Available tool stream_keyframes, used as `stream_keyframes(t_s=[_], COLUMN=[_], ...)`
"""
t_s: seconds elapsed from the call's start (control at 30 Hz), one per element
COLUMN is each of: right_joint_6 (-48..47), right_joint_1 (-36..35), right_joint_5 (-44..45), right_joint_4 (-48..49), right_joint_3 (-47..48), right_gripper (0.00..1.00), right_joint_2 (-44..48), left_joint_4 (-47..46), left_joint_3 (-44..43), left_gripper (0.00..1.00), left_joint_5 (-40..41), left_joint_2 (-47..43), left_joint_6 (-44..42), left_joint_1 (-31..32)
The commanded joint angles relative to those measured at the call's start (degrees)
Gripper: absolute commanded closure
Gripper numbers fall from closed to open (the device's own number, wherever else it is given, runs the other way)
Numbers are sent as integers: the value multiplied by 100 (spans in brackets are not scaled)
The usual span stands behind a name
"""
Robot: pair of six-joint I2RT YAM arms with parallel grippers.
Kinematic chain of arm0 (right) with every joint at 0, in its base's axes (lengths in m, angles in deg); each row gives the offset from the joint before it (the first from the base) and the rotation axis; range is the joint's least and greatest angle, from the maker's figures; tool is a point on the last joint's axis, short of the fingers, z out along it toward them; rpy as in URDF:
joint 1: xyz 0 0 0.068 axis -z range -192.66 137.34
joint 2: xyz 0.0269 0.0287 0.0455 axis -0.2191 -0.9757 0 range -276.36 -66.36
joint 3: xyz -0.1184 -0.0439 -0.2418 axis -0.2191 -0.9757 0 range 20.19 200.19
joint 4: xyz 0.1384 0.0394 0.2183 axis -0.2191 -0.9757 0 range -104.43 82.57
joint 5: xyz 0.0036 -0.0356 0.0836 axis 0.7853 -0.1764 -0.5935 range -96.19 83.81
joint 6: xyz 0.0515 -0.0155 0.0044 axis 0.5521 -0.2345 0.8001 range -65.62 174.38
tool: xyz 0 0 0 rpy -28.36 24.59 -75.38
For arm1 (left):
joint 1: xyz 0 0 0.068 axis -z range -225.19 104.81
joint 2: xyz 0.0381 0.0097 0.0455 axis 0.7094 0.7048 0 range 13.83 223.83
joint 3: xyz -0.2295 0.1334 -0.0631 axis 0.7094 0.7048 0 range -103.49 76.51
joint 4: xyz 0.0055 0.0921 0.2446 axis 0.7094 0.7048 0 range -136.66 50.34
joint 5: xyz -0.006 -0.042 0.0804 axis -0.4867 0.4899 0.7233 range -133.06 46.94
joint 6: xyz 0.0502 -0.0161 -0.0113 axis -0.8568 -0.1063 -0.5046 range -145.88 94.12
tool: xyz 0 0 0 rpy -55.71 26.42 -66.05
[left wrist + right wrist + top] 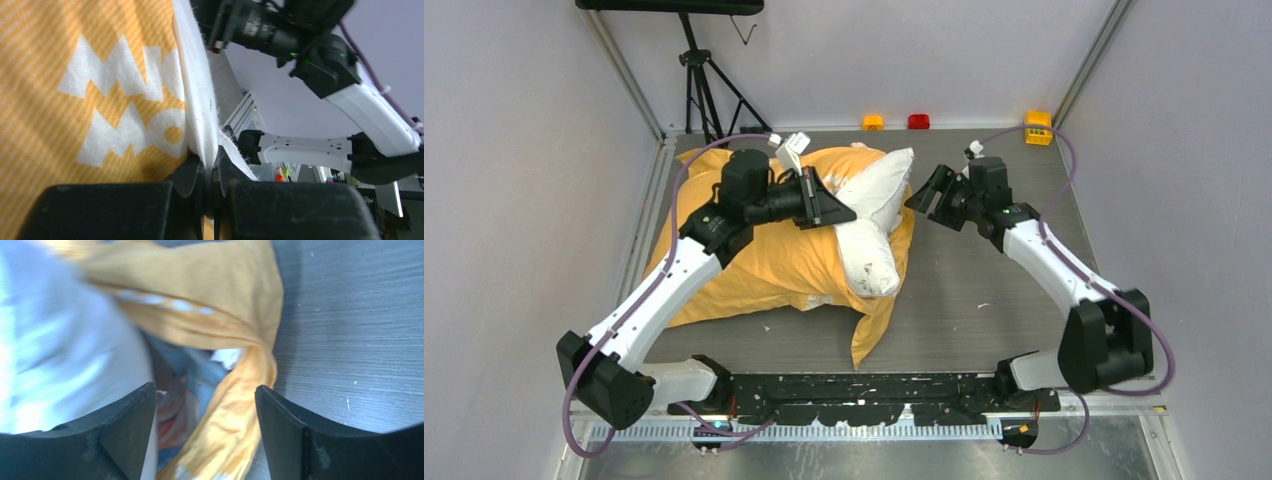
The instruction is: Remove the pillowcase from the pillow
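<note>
Left gripper [210, 171] is pinched shut on a white seam of the pillow [874, 215], which protrudes from the pillowcase [754, 265] mouth. Right gripper [204, 392] is held spread and empty to the right of the pillow; orange hem alone should be gripped, then drawn off the pillow

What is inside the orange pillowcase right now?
The white pillow, one end poking out of the pillowcase opening. The rest is covered by fabric, so how far in it reaches cannot be seen.

A grey table [984, 295] carries the pillowcase [759, 268] and three small blocks [918, 121].
</note>
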State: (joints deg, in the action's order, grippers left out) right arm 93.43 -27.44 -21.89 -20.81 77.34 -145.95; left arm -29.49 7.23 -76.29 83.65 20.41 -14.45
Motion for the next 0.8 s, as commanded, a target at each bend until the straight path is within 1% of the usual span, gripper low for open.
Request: stream_keyframes(t_s=[0.0, 0.07, 0.1, 0.17, 0.23, 0.3, 0.37, 0.4, 0.5, 0.53, 0.57, 0.7, 0.77], right_joint_6=[-250, -306, -303, -277, -265, -242, -162, -129, -232, -252, -252, -220, -153], right_joint_1=[6, 7, 7, 9, 7, 5, 9, 4, 2, 8, 5, 9, 10], right_joint_5=[170, 454, 611, 982, 1170, 1267, 1340, 1334, 889, 693, 421, -249, -625], right_joint_4=[-564, -854, -932, -973, -1057, -1246, -1538, -1682, -2000, -2049, -2053, -1883, -1771], right_joint_3=[89, 27, -59, -291, -478, -557, -506, -458, -302, -272, -277, -397, -470], right_gripper=[18, 14, 12, 8, 7, 7, 8, 7, 7, 7, 8, 7, 7], right_joint_2=[879, 1234, 1438, 1964, 2335, 2595, 2721, 2729, 2679, 2654, 2627, 2459, 2336], left_joint_4=[-996, -984, -930, -465, 510, 1473, 2117, 2339, 2846, 2946, 3043, 3237, 3261], left_joint_3=[-236, -253, -302, -633, -1281, -1922, -2308, -2421, -2435, -2407, -2388, -2336, -2369], left_gripper=[100, 100, 95, 68, 51, 37, 30, 25, 4, 1, 0, 0, 0], left_joint_5=[435, 790, 943, 1214, 1700, 2266, 2565, 2667, 2886, 2970, 3040, 3144, 3255], left_joint_2=[79, 250, 351, 610, 865, 1054, 1084, 1044, 771, 693, 642, 684, 831], left_joint_6=[-69, -124, -185, -473, -972, -1550, -1819, -1898, -2193, -2235, -2257, -2252, -2230], left_joint_1=[265, 367, 413, 525, 700, 846, 913, 920, 935, 935, 940, 1057, 1294])
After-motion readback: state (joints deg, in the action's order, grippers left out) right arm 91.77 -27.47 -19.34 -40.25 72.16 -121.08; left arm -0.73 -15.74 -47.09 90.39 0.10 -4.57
